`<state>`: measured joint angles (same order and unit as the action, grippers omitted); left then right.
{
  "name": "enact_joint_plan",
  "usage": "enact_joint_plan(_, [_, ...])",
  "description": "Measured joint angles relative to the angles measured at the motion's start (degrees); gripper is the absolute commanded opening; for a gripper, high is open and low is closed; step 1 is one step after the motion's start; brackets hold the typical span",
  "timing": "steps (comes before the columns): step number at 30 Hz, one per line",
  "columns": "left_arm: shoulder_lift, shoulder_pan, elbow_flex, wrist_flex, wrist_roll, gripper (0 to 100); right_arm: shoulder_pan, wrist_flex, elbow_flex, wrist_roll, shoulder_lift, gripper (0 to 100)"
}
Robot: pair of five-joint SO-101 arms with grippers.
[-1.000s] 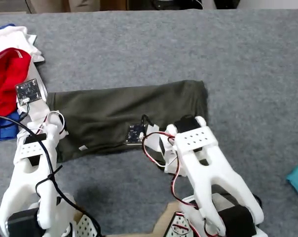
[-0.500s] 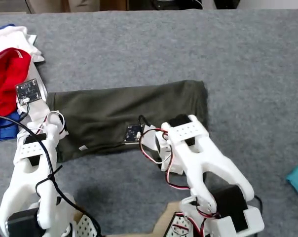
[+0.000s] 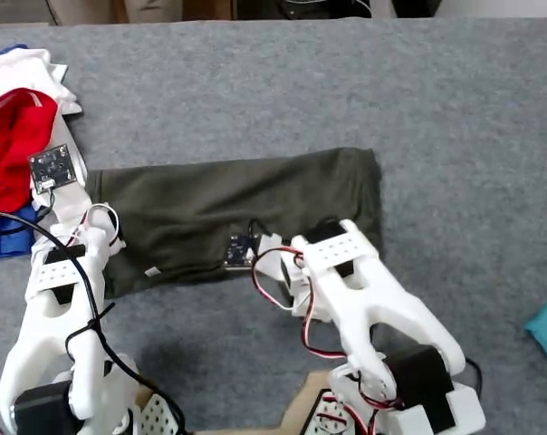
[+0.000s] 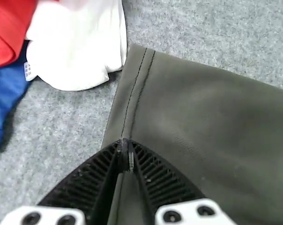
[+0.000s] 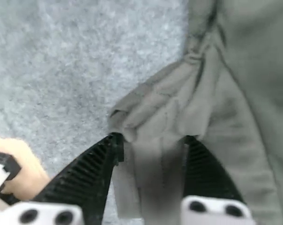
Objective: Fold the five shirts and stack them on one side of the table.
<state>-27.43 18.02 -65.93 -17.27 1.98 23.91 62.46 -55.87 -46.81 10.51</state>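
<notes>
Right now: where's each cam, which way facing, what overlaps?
High view: fixed overhead, facing down on table, olive shirt, left arm and right arm.
Left wrist view: on left wrist, facing down past left gripper, shut on olive shirt's hem.
Right wrist view: on right wrist, facing down past right gripper, open astride shirt's bunched edge.
Shared: olive shirt in all; red shirt, white shirt in high and left wrist views.

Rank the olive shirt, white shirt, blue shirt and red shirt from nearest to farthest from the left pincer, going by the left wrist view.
1. olive shirt: its hem is clamped in the left pincer.
2. white shirt: just off the olive hem's corner.
3. blue shirt: beside the white one, farther out.
4. red shirt: beyond both white and blue.
</notes>
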Motion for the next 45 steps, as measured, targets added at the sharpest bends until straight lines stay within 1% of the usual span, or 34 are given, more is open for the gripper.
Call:
enact_joint_plan(2, [0.00, 0.00, 0.00, 0.00, 0.00, 2, -0.09, -0.35, 0.00, 0.09, 0.00, 0.5])
enact_joint_plan(12, [0.09, 0.00, 0.00, 0.00, 0.00, 2, 0.18, -0.62, -0.09, 0.62, -0.18, 0.5])
enact_joint_plan(17, [0.09, 0.00, 0.00, 0.00, 0.00, 2, -3.25, -0.26, 0.62, 1.32, -0.53, 0.5])
enact_joint_plan(20, [0.09, 0.00, 0.00, 0.00, 0.00, 2, -5.27, 2.90, 3.96, 1.32, -2.46, 0.5])
enact_joint_plan(24, [0.09, 0.00, 0.00, 0.00, 0.00, 2, -6.33, 8.88, 12.04, 1.32, -3.08, 0.5])
enact_joint_plan(29, [0.09, 0.00, 0.00, 0.00, 0.00, 2, -6.51, 12.75, 22.86, 0.62, -5.27, 0.5])
enact_joint_plan(34, [0.09, 0.00, 0.00, 0.00, 0.00, 2, -6.51, 14.59, 32.44, -2.64, -13.54, 0.5])
enact_joint_plan(38, [0.09, 0.00, 0.00, 0.00, 0.00, 2, -6.51, 16.70, 42.90, -5.01, -21.89, 0.5])
enact_joint_plan(45, [0.09, 0.00, 0.00, 0.00, 0.00, 2, -6.51, 25.67, 64.35, -10.02, -34.81, 0.5])
